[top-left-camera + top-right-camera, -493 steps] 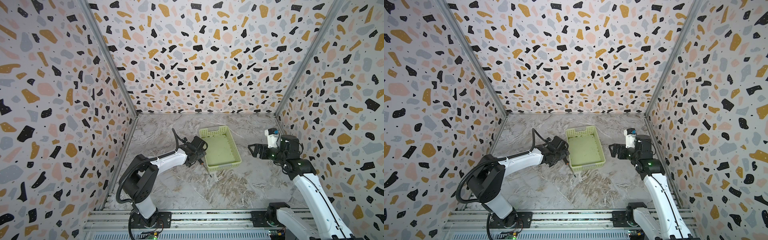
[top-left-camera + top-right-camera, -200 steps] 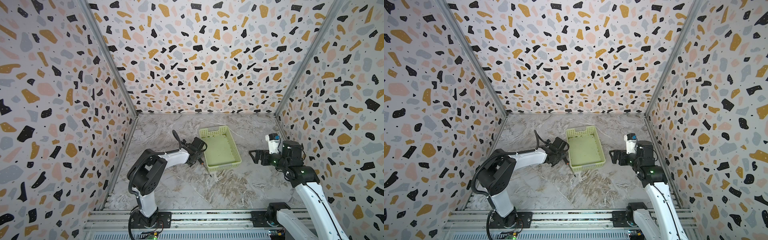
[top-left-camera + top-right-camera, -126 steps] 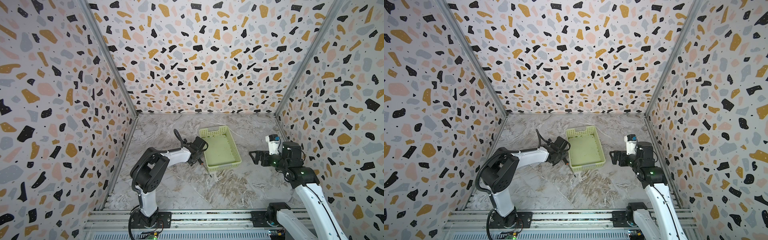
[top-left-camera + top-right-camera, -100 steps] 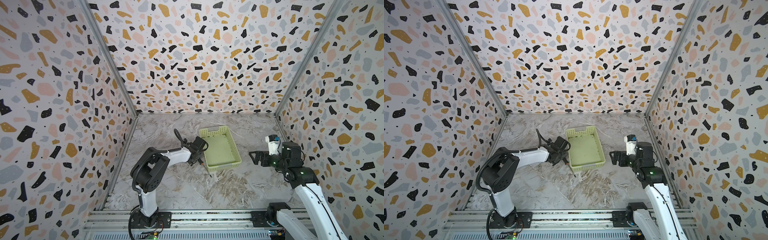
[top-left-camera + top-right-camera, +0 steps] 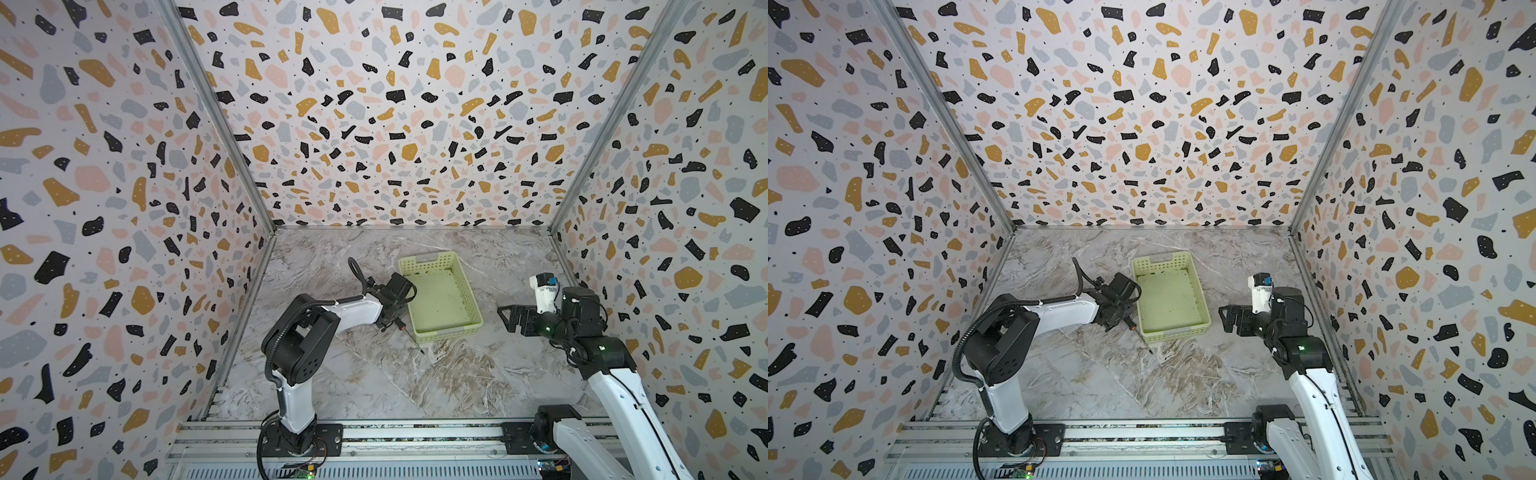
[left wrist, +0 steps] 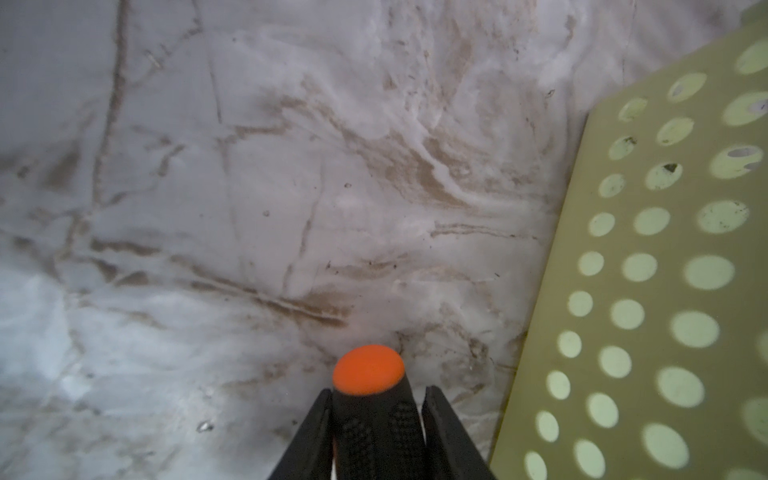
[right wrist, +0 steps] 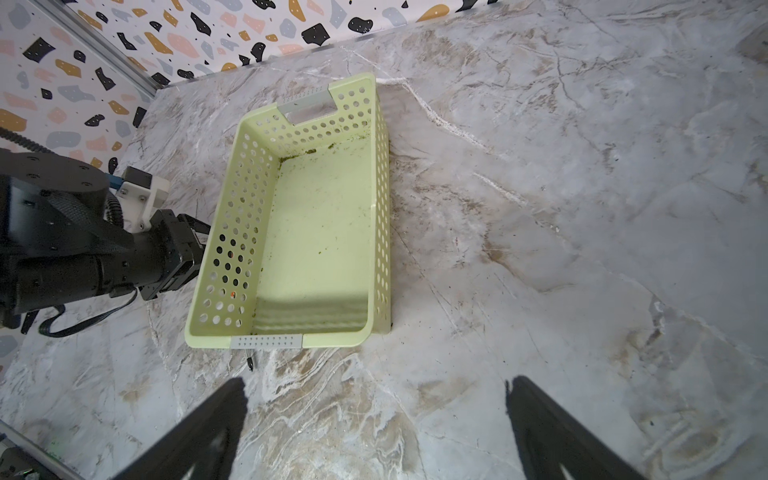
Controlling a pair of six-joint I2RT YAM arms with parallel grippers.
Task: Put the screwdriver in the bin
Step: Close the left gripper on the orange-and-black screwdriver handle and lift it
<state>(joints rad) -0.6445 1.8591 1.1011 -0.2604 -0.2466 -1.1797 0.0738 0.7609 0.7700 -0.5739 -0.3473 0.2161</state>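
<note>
**Screwdriver pinched beside the bin**

The screwdriver (image 6: pixel 368 370) sat outside the bin (image 5: pixel 467 291), its black handle clamped in the closed left gripper (image 6: pixel 376 392). The bin's perforated wall stood just beside that gripper. Beyond the bin, well apart, the right gripper (image 7: pixel 374 382) hung with jaws wide.

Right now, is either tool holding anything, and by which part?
The left tool grips the screwdriver by its black handle, beside the bin. The right tool is open and holds nothing.
</note>
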